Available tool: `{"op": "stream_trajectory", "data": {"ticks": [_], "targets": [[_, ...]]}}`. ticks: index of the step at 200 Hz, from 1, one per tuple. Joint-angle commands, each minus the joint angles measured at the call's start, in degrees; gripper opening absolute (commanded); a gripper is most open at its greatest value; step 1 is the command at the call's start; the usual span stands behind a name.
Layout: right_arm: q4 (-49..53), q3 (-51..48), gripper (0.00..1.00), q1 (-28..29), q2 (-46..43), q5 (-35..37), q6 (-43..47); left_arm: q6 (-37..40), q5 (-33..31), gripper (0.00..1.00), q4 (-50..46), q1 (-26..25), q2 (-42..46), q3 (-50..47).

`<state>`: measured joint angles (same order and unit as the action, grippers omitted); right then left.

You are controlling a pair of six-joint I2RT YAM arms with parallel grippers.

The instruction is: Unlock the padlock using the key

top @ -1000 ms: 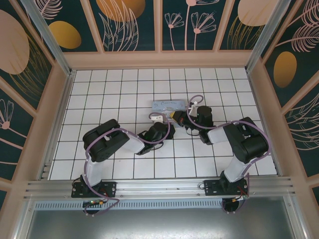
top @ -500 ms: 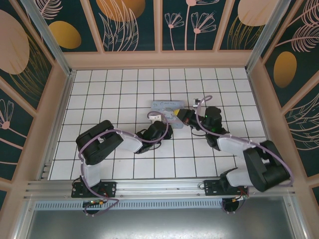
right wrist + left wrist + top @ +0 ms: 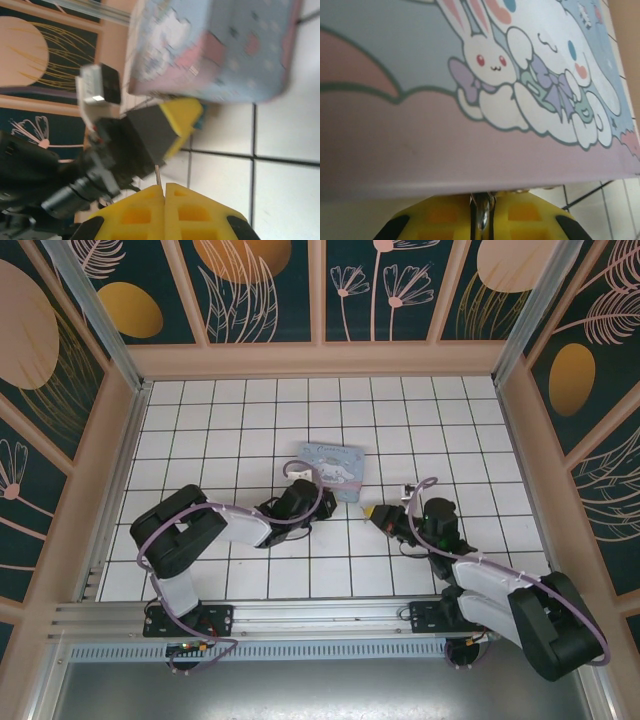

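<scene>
**Top view.** The left tool [image 3: 315, 498] sits at the near edge of the cartoon-printed tin [image 3: 338, 462] on the tiled worktop [image 3: 220, 420]. The right tool [image 3: 372, 511] hangs just to its right, tips turned toward the tin. The two tools are near each other but apart. The task's two small things cannot be made out at this size.

**Left wrist view.** The tin's printed side stands close in front. The left tool's yellow fingers [image 3: 440, 220] are clenched on a thin bright metal piece [image 3: 481, 217]. We read it as the shackle, though not with certainty.

**Right wrist view.** The right tool [image 3: 164, 192] is clenched, pads together, with a thin metal sliver standing out between them — we take it for the key [image 3: 157, 175]. Ahead, a corner of blue shows at the left tool's yellow finger, just under the tin's edge. It is likely the padlock [image 3: 200, 122], mostly hidden. The key points roughly that way, not touching it.

**Status (our judgement).** Each thing appears to be in a grip, but the key is not in the lock. Left to do — line up, insert, turn, free the shackle. We cannot tell whether the shackle is shut.
</scene>
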<state>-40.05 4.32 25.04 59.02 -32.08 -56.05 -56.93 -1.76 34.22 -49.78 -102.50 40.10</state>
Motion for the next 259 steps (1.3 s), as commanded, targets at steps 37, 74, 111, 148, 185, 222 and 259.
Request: {"op": "stream_trajectory", "data": {"ticks": [37,74,111,148,185,222,259], "targets": [[-7.19,-2.18,0.00,2.80,2.95,0.29,-1.11,-0.11,11.11,0.00,1.61,1.38,3.94,-0.06],[-10.59,-1.30,0.00,3.05,6.34,-0.77,-1.77,-1.58,15.82,0.00,2.51,1.66,6.86,-0.08],[-11.54,0.11,0.00,3.20,7.95,-0.57,-2.63,-4.15,17.89,0.00,4.92,1.81,7.50,-0.63],[-11.49,0.71,0.00,3.18,7.97,0.66,-3.59,-8.11,19.63,0.00,9.99,2.04,6.66,-1.99],[-11.19,1.28,0.00,3.41,8.25,1.48,-4.25,-11.70,20.79,0.00,14.48,2.06,5.87,-2.81],[-12.24,2.44,0.00,3.88,9.59,0.98,-4.86,-13.08,21.21,0.00,14.61,2.06,6.08,-2.50],[-13.01,3.69,0.00,4.58,11.05,1.13,-5.45,-13.49,20.68,0.00,12.68,2.09,6.78,-2.26]]}}
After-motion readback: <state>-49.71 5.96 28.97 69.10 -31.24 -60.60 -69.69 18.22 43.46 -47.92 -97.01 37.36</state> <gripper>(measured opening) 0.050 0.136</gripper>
